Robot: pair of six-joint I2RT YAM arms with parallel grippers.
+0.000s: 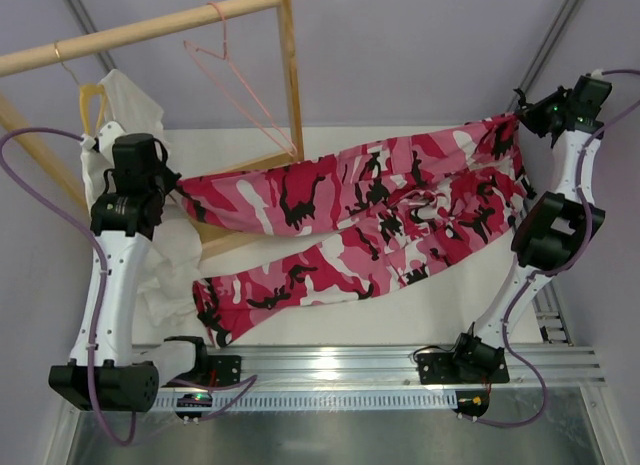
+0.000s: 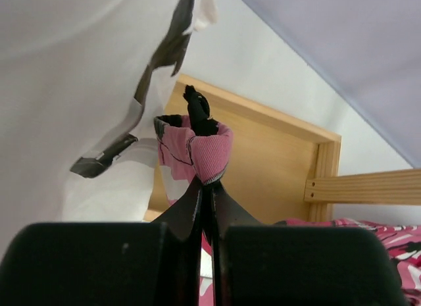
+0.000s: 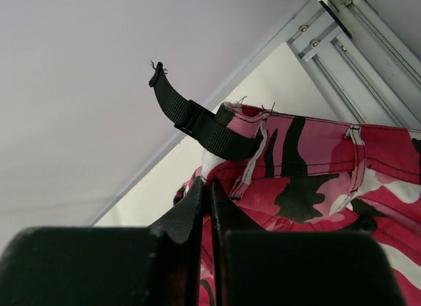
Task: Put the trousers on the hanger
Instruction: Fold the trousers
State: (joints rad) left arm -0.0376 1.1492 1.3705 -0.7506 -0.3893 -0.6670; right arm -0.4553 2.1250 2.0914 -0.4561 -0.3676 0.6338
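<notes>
Loosely, wrinkled camouflage trousers [image 1: 380,215] span pinched fingers [image 2: 184,214]

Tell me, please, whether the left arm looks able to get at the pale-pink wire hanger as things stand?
Probably yes for reach: the hanger hangs unobstructed from the wooden rail, beyond the left arm. But its jaws are shut on the trousers, so grasping looks unlikely without letting go.
</notes>
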